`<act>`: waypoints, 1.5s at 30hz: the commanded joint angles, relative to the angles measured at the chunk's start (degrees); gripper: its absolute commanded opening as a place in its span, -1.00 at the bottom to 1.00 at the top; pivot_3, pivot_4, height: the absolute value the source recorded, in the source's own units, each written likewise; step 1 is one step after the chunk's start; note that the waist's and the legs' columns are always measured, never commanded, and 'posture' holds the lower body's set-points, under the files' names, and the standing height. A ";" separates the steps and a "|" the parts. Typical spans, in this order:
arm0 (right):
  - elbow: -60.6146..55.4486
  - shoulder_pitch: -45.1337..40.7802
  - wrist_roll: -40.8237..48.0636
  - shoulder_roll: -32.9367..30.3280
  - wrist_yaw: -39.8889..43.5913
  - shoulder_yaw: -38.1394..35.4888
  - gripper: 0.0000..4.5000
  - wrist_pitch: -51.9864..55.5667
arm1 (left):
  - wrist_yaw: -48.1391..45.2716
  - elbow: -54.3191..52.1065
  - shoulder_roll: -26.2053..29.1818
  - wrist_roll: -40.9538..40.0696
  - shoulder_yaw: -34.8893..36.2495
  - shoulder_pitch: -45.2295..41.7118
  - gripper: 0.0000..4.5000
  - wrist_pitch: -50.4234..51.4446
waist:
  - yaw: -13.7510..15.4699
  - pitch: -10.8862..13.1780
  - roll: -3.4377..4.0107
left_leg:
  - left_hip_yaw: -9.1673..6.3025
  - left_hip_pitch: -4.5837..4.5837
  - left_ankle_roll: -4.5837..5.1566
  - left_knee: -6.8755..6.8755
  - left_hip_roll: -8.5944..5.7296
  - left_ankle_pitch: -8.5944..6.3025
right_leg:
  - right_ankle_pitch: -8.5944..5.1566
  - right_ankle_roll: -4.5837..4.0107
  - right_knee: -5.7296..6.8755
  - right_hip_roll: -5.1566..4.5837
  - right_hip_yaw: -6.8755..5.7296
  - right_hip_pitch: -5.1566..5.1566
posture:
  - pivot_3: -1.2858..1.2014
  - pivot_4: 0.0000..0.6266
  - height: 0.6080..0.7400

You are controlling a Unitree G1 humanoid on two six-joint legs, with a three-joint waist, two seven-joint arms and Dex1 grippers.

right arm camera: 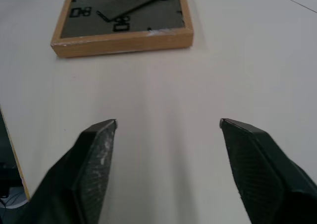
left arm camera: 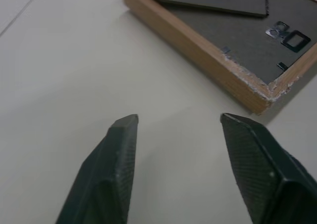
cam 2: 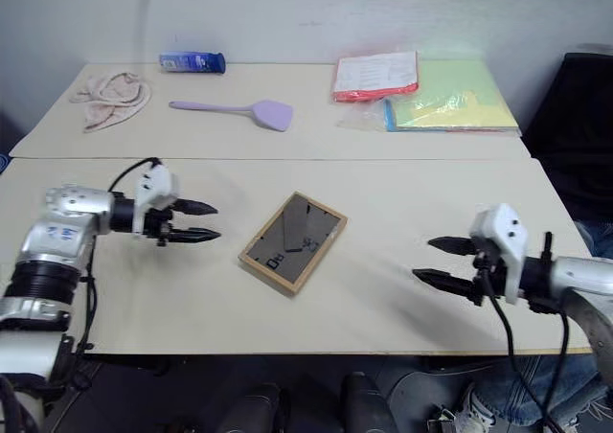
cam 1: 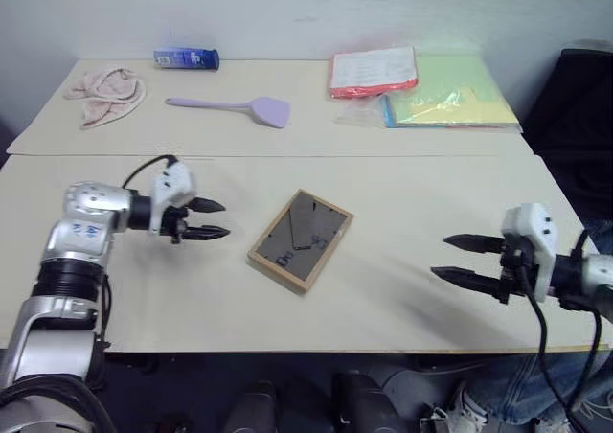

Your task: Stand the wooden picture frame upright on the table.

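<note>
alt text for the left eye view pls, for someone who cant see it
A wooden picture frame lies face down, grey back up, on a cream table, between the open left gripper and open right gripper, neither touching it.

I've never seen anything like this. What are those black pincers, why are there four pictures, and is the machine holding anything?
The pincers are a humanoid robot's two hands. Two pictures come from cameras in its head, looking down over its arms: the left gripper and right gripper reach in from either side. The other two come from a camera on each wrist, looking along that gripper's fingers.

Both grippers are open and hold nothing. Between them, the wooden picture frame lies flat on the table, dark back panel up, touched by neither.

Farther back lie a pinkish cloth, a blue bottle on its side, a lilac spatula and a pile of red, green and yellow folders.
</note>
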 commanded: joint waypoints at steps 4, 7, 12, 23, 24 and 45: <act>4.49 -10.09 -7.29 3.17 2.11 11.99 -0.62 -5.04 | -1.45 -2.42 -4.11 1.98 -4.19 0.02 -0.73 -2.65 | -0.11 0.00 -0.01 | 0.01 -0.03 -0.02 0.00 0.00 0.00 | 0.00 0.00 0.01 0.02 0.00 -0.05 | 0.03 -0.52 1.00; 7.06 -12.58 -9.61 4.57 3.11 15.20 -0.96 -7.08 | -3.87 -4.71 -4.37 0.86 -4.92 1.98 -1.00 -2.26 | -0.16 0.01 -0.01 | 0.02 -0.06 -0.16 -0.01 0.01 0.08 | 0.00 0.00 0.04 0.03 0.01 -0.09 | 0.03 -0.52 1.00; 13.01 -17.95 -18.91 9.08 -0.88 21.90 -0.96 -10.67 | -6.56 -18.32 -4.32 -4.47 -5.02 7.31 -1.00 11.22 | -0.19 0.01 -0.01 | 0.03 -0.07 -0.25 0.03 0.02 0.13 | 0.00 0.00 0.05 0.00 0.01 -0.08 | 0.03 -0.52 1.00; 14.29 -18.98 -26.47 11.75 0.05 26.21 -1.00 -16.77 | -0.92 -23.24 -1.27 -16.29 -1.74 7.49 -0.75 55.01 | -0.49 0.01 0.00 | -0.02 -0.09 -0.25 0.03 0.01 0.13 | 0.00 0.00 0.24 0.04 -0.03 -0.08 | 0.03 -0.52 1.00; 13.67 -18.81 -26.86 11.70 0.46 26.46 -1.00 -17.20 | -1.22 -22.84 -0.71 -18.23 -1.57 6.65 -0.60 60.11 | -0.63 0.02 0.01 | -0.02 -0.09 -0.24 0.03 0.01 0.12 | 0.00 0.00 0.27 0.05 -0.04 -0.09 | 0.03 -0.52 1.00; 11.30 -16.70 -38.66 14.68 0.46 33.11 -1.00 -24.33 | 8.82 -14.02 -14.36 -21.52 -9.37 -1.65 0.99 74.57 | 0.24 -0.19 -0.01 | -0.10 0.32 -0.39 0.05 -0.08 0.18 | 0.00 0.00 0.02 -0.03 -0.08 0.34 | 0.03 -0.52 1.00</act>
